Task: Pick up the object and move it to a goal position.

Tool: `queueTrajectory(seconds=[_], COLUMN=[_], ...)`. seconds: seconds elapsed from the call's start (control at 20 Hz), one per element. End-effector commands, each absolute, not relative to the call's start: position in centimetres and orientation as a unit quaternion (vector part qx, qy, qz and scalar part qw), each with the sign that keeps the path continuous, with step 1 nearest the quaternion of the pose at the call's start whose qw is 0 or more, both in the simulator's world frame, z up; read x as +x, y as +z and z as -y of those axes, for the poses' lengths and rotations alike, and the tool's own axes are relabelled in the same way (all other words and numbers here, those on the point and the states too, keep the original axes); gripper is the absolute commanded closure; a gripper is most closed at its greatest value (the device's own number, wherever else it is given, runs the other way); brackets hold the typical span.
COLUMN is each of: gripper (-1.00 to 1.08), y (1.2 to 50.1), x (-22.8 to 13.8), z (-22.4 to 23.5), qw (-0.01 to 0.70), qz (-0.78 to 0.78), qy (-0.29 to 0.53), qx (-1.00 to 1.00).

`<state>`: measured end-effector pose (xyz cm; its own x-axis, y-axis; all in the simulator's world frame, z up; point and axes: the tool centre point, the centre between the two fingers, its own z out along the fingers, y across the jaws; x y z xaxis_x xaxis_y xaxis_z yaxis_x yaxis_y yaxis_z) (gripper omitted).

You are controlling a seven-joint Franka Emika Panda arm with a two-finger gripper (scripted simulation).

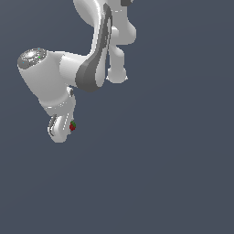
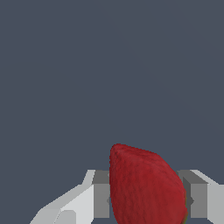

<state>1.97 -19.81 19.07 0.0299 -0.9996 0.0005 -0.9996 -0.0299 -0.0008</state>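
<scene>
The object is a tiny red strawberry with a small green top (image 1: 72,125). In the exterior view it sits at the tip of my gripper (image 1: 68,129), at the view's left, below the white arm. In the wrist view the strawberry (image 2: 144,186) fills the space between my two grey fingers (image 2: 101,197), which press on it from both sides. The gripper is shut on the strawberry. The exterior view shows only plain grey around it and no ground line, so its height cannot be told.
The white arm links (image 1: 96,55) reach in from the top of the exterior view. The background is a plain dark grey-blue surface (image 1: 173,173) with no other objects in sight.
</scene>
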Motion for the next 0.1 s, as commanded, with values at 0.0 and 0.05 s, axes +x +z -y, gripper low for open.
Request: queueTrajectory(seconds=[0.0, 0.05], gripper=[1.08, 1.08], y=[19.19, 19.17], x=[2.05, 2.07], z=[19.92, 19.9], qw=[0.0, 0.0], qz=[-0.695, -0.695], qy=[0.0, 0.0], qx=[-0.719, -0.719])
